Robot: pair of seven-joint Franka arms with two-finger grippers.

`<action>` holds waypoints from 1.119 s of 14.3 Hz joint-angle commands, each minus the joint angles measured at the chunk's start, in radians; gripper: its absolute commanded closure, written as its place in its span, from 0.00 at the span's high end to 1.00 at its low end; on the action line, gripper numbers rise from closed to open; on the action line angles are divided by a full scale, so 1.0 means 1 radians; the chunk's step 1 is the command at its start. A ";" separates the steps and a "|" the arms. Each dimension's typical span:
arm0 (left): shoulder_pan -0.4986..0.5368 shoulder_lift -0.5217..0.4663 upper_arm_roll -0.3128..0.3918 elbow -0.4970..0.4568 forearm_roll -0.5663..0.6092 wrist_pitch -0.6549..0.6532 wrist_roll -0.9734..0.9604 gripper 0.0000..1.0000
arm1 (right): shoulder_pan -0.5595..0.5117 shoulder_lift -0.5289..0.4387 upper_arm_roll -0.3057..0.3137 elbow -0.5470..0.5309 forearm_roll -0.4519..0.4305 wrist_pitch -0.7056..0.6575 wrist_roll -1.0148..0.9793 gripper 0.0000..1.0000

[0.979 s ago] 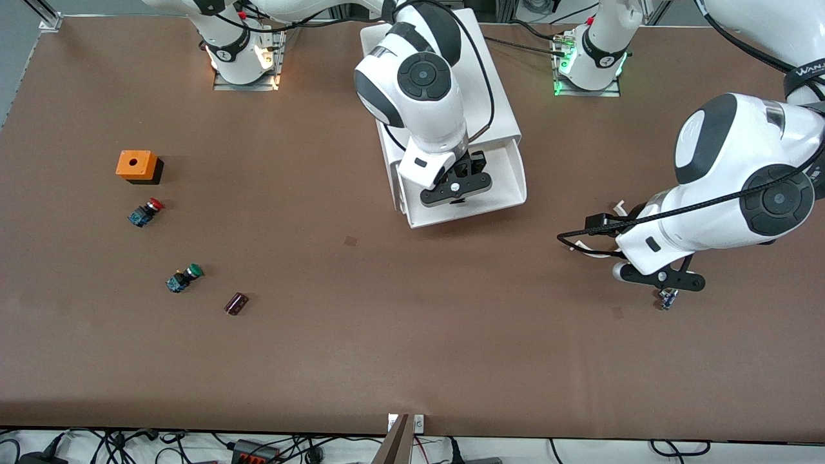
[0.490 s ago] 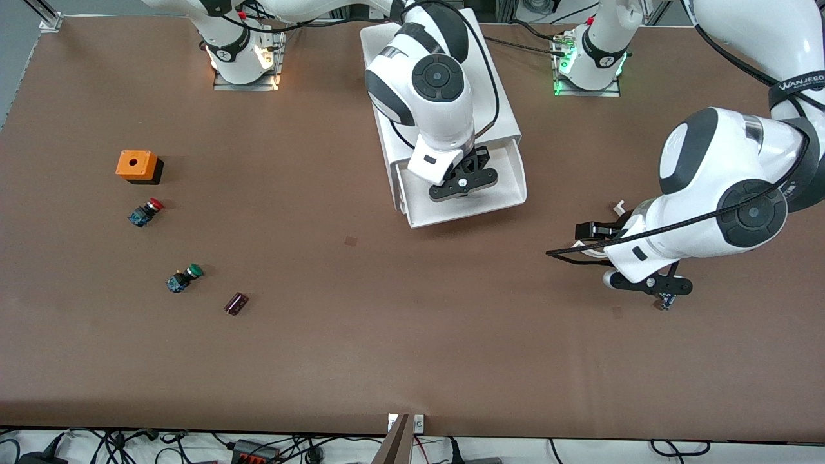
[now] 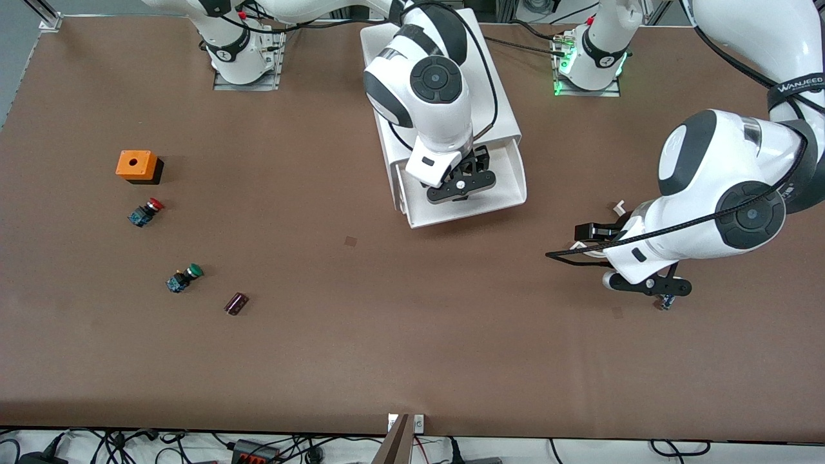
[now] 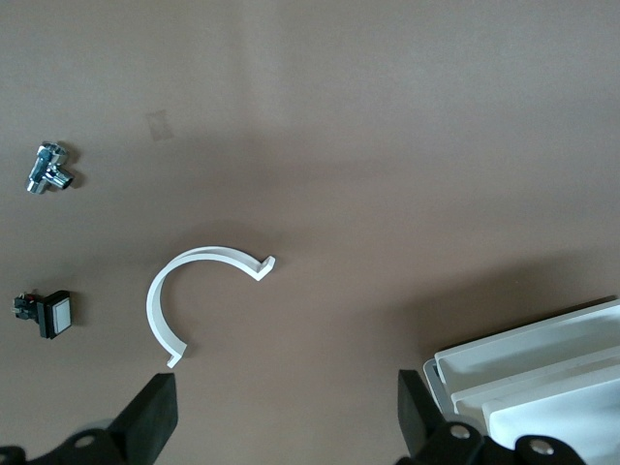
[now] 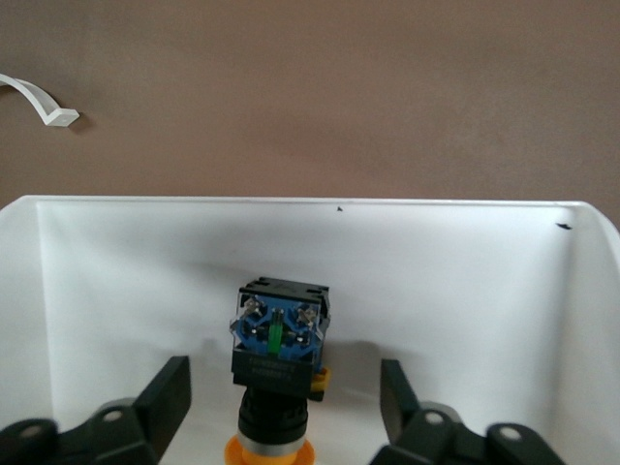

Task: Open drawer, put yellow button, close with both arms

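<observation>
On the brown table (image 3: 361, 335), the white cabinet (image 3: 499, 116) stands in the upper middle of the front view with its top drawer (image 3: 515, 187) pulled out. The right gripper (image 3: 459, 187) hangs over that drawer, fingers spread apart, and the yellow button (image 5: 276, 373) lies on the drawer floor between them. Right of the centre of the frame the left gripper (image 3: 648, 285) hovers over the table, fingers wide, by a white curved clip (image 4: 199, 295).

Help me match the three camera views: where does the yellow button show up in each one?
Front view: not visible; the right gripper over the open drawer hides it.
Left wrist view: not in it.
Right wrist view: the yellow button lies in the drawer, between the open fingers.
Shared landmark: the white drawer, also in the left wrist view.
</observation>
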 commanded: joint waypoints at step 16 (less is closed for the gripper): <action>-0.206 0.021 -0.019 -0.186 -0.052 0.373 -0.460 1.00 | -0.603 -0.185 -0.026 0.096 -0.013 -0.429 -0.393 1.00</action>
